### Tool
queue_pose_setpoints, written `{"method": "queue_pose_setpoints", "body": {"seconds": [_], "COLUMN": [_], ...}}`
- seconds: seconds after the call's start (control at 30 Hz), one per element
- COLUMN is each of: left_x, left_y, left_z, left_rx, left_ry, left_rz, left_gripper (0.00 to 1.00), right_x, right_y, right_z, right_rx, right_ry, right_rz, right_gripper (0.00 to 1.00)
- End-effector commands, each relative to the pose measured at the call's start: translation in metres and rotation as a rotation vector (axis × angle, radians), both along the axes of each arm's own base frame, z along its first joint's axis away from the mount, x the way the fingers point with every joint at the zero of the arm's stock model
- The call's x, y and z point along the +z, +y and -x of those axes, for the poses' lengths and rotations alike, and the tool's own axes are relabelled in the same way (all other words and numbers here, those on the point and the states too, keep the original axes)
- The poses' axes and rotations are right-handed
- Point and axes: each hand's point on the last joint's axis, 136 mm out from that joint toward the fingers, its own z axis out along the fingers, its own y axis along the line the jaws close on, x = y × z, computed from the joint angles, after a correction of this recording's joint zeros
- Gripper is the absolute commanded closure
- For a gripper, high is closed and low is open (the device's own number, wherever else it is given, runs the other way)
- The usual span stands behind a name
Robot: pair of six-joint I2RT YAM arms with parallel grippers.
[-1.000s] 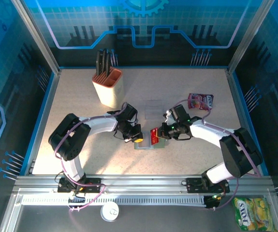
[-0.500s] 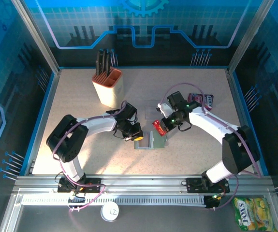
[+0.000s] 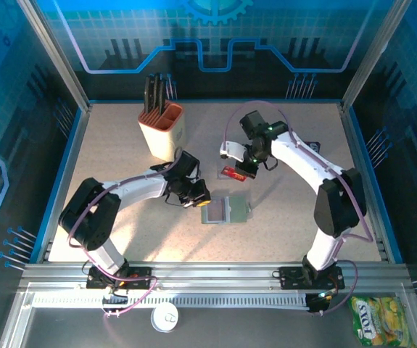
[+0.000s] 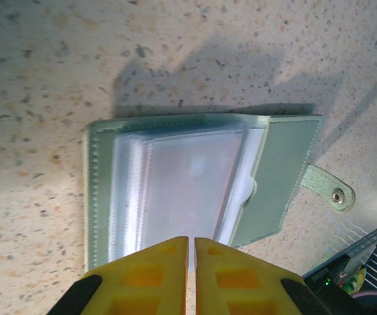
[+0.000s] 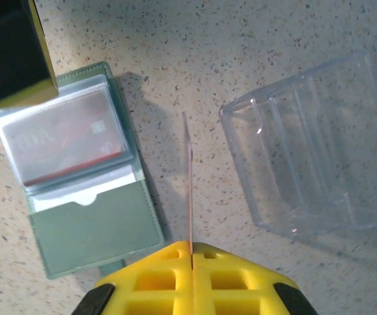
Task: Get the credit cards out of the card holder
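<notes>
Top view: the card holder (image 3: 226,211) lies open on the table (image 3: 114,148), near the middle, between the two arms.
- The left arm (image 3: 143,187) is folded low, elbow out to the left and forearm running right. The left jaws sit at the holder's left edge.
- The right arm (image 3: 302,156) reaches far up the table and arches back leftward, wrist turned down.
- The right jaws grip a red card (image 3: 230,173) on the far side of the holder, apart from it.
- A knife block (image 3: 162,130) stands far left, well apart.

Right wrist view adds:
- The right jaws are fully closed on the red card, which is seen edge-on as a thin line.
- A clear plastic tray (image 5: 306,151) with dividers lies to the card's right, and the holder to its left.
- A second red card (image 5: 67,141) sits inside a clear sleeve on one panel of the holder. The other panel is a plain pocket.

Left wrist view adds:
- The left jaws are all but closed, with a thin slit between the yellow tips and nothing seen between them.
- The tips are over the edge of the clear sleeves. I cannot tell whether they touch.
- The sleeves look milky here, so no card can be made out.
- A strap with a snap (image 4: 332,191) sticks out from the holder's right side.
</notes>
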Motion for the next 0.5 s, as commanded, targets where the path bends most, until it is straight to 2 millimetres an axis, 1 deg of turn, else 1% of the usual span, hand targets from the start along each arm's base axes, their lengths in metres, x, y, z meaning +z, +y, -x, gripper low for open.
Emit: {"method": "queue_pose_setpoints", "body": {"seconds": [0.0,0.07,0.17,0.47], "left_x": [0.002,0.002,0.003,-0.001], "left_y": [0.012,0.014,0.016,0.018], "left_z": [0.006,0.006,0.007,0.007], "left_rx": [0.006,0.013,0.020,0.029], "left_ry": [-0.003,-0.004,-0.005,0.012], "left_rz": [-0.023,-0.024,-0.024,-0.023], "left_gripper": [0.89,0.89,0.89,0.88], "right_x": [0.004,0.007,0.006,-0.006], "right_y": [-0.008,-0.006,-0.006,-0.005], "right_z": [-0.007,-0.017,-0.028,-0.059], "right_rx": [0.109,0.121,0.142,0.155], "right_ry": [0.015,0.021,0.044,0.068], "right_rz": [0.033,0.021,0.022,0.016], "right_gripper": [1.00,1.00,1.00,1.00]}}
